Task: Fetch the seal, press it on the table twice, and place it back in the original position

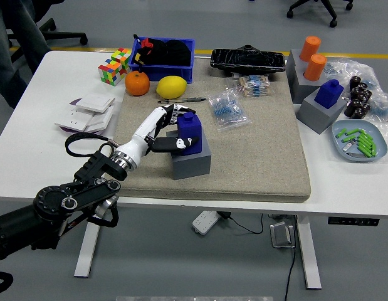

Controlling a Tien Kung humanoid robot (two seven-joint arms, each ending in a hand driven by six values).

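Note:
A blue seal (188, 132) stands upright in its grey block holder (192, 160) on the beige mat (256, 150). My left hand (168, 128), white with black fingertips, reaches in from the lower left and wraps the seal: the thumb lies across its front, the fingers curl behind its top. The seal still sits in the holder. The right arm does not show.
An orange (137, 83), a lemon (171, 86) and a pen (181, 100) lie behind the hand. A blue bin (163, 53), a puzzle cube (114, 66) and white switch plates (87, 111) are at left. More seals in grey holders (320, 103) stand at right.

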